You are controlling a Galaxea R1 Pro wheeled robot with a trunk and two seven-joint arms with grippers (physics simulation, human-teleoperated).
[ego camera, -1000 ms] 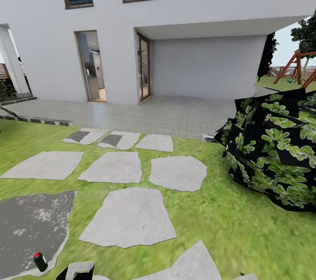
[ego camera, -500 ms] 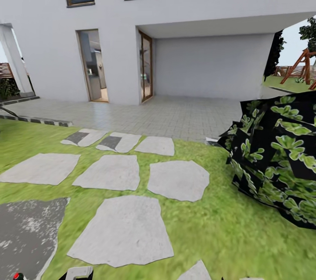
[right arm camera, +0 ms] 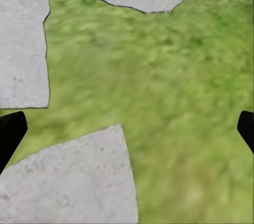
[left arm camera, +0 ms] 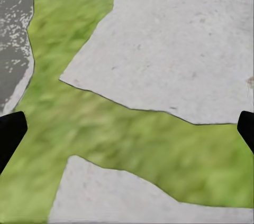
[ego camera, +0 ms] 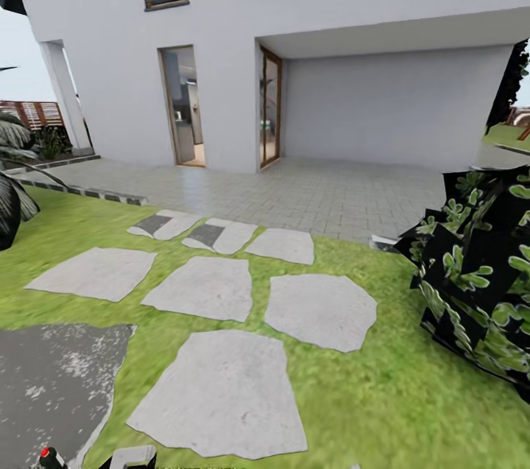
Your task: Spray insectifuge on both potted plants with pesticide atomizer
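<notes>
The pesticide atomizer (ego camera: 48,459), a tiny dark bottle with a red top, stands on a dark wet-looking slab (ego camera: 51,381) at the very bottom left of the head view, cut off by the frame edge. A grey part of my left arm (ego camera: 134,456) shows just right of it. In the left wrist view my left gripper (left arm camera: 127,129) hangs open over grass and pale slabs, its dark fingertips (left arm camera: 9,131) far apart. My right gripper (right arm camera: 127,129) is open too, over lawn between slabs. The potted plants are out of view.
The garden lawn (ego camera: 368,395) carries several grey stepping slabs (ego camera: 221,395). A large dark bush with green leaves (ego camera: 478,285) stands at the right. A dark leafy plant (ego camera: 11,196) sits at the left edge. Beyond lie a tiled patio (ego camera: 309,193) and a white house (ego camera: 368,27).
The whole head view has shifted: the house and slabs slid right, so the camera turned left. The atomizer sits lower in the picture than a second ago, at its bottom edge.
</notes>
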